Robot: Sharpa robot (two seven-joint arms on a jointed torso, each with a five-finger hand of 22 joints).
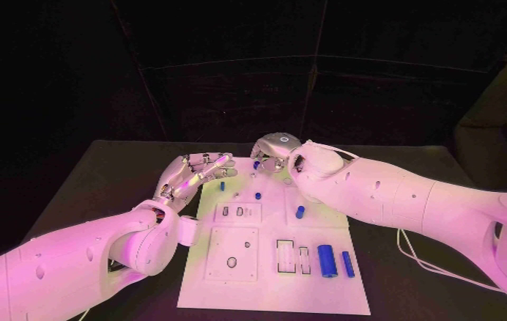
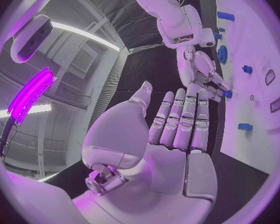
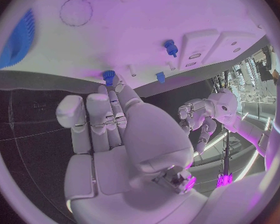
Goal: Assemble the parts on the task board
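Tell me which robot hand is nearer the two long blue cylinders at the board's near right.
Right. The right robot hand is at the task board's far edge, its arm passing beside the cylinders. The left robot hand is at the far left edge, farther off.

Black table [image 1: 127,167] stands before dark panelled walls [image 1: 243,35], seams visible between panels. Overhead in the left wrist view: pale ceiling with long strip lights [image 2: 84,32], a louvred vent [image 2: 82,60], and one glowing magenta tube [image 2: 31,92].
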